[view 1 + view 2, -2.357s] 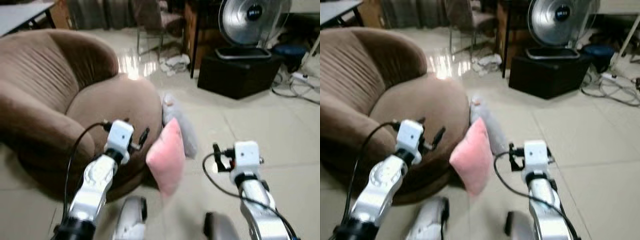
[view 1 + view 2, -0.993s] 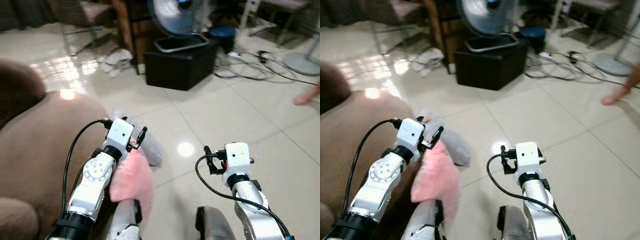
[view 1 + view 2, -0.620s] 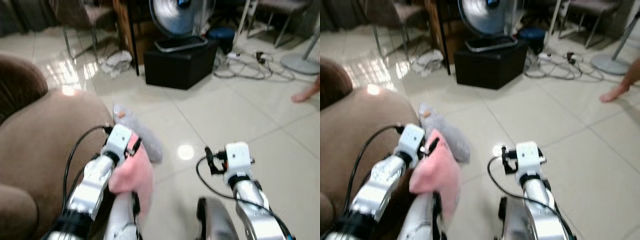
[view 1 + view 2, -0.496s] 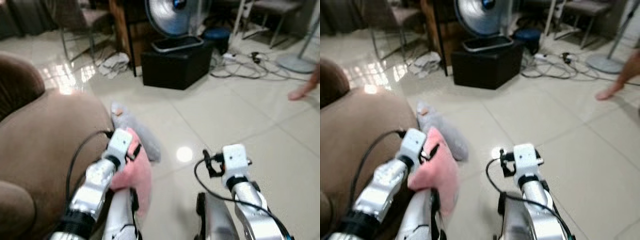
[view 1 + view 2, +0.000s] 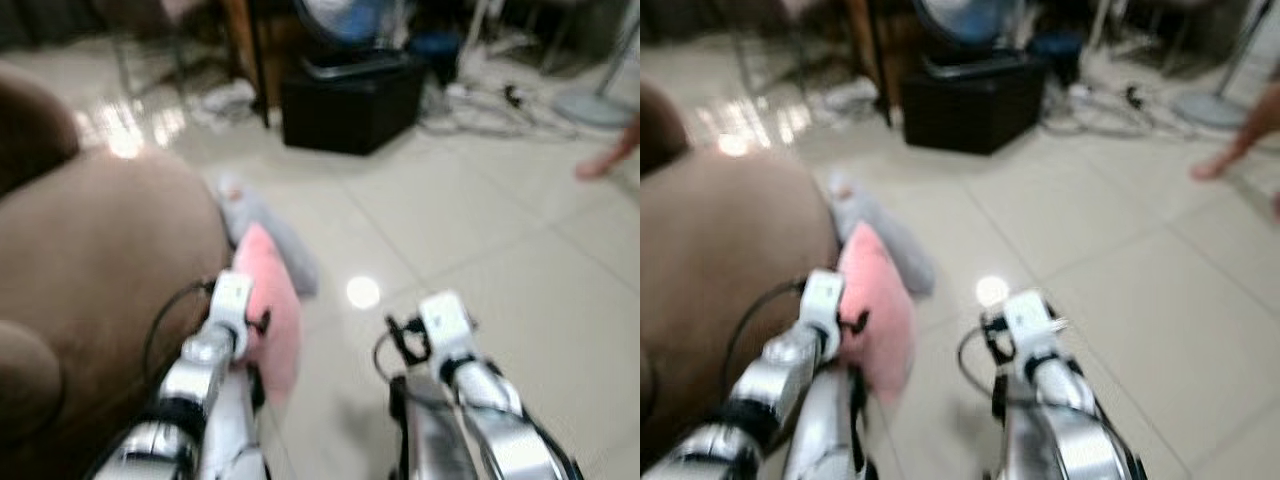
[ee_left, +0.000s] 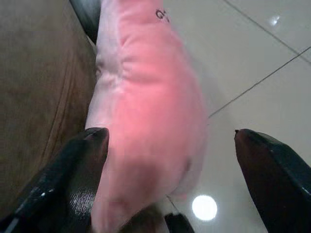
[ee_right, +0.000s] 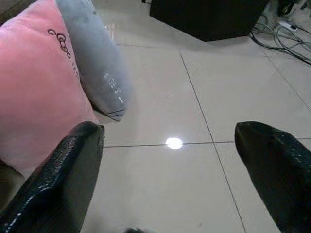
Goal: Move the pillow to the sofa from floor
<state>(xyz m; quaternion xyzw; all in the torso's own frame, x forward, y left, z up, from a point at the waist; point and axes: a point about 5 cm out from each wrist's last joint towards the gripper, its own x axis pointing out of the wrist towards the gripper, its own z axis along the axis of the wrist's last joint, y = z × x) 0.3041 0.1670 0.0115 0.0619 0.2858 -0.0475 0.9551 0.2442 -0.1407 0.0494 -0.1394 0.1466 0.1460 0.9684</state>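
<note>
1. While its fingers stand wide apart, the left gripper [image 6: 170, 170] reaches at the pink pillow [image 6: 146, 107], which sits between the two black fingers with no visible clamp on it; one finger [image 6: 68, 179] lies close against the pillow's side and the other is well clear.
2. Seen from the head, the left gripper [image 5: 262, 322] is right at the pillow [image 5: 272, 300], which stands on edge on the tiled floor [image 5: 480, 230], leaning against the front of the brown sofa [image 5: 90, 260].
3. The right gripper [image 7: 167, 194] is also spread open and holds nothing, hovering over bare tile just beside the pillow.
4. A grey pillow [image 7: 95, 63] lies behind the pink one, touching it, also on the floor by the sofa.
5. By the look of things, the task is at an early stage: the approach is done, but the grasp, the lift and the placing on the sofa seat are all left.
6. Beyond, a black box [image 5: 350, 100] and loose cables [image 5: 500, 100] sit side by side; the head views are blurred.
</note>
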